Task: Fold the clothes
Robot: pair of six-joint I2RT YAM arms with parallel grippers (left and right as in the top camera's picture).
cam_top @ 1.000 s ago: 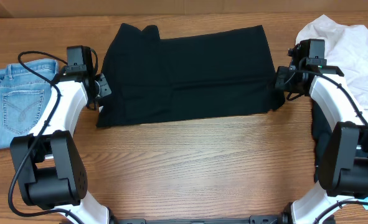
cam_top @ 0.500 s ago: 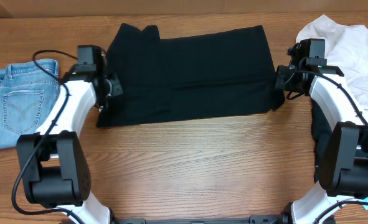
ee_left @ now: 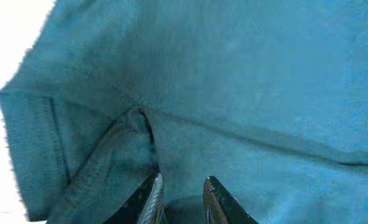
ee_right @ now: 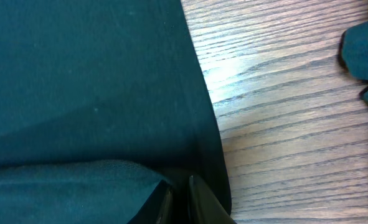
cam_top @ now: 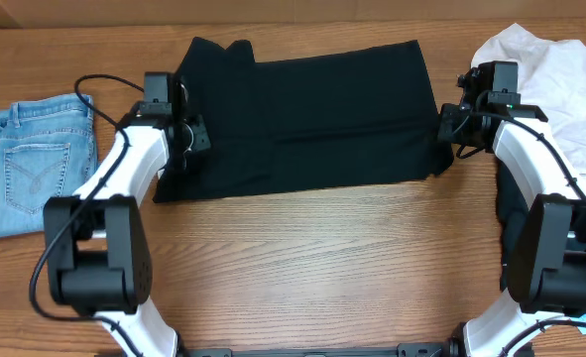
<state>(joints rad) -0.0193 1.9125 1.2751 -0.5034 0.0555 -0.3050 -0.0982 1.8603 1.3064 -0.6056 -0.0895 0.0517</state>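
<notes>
My right pincer (ee_right: 179, 190) pinches the black garment (cam_top: 312, 109) at its right edge. My left pincer (ee_left: 182, 190) sits over its left side, grip unclear.

Black garment (cam_top: 302, 114): large and dark, spread flat across the far middle of the table (cam_top: 302, 268). It is wider than deep, with a faint crease running left to right and a stitched hem along its left edge.
Jeans (cam_top: 35, 164): light blue denim folded into an upright rectangle, back pocket facing up. They lie at the table's left edge, apart from the black garment.
White garment (cam_top: 560, 84): a crumpled, unfolded heap at the far right corner.
</notes>
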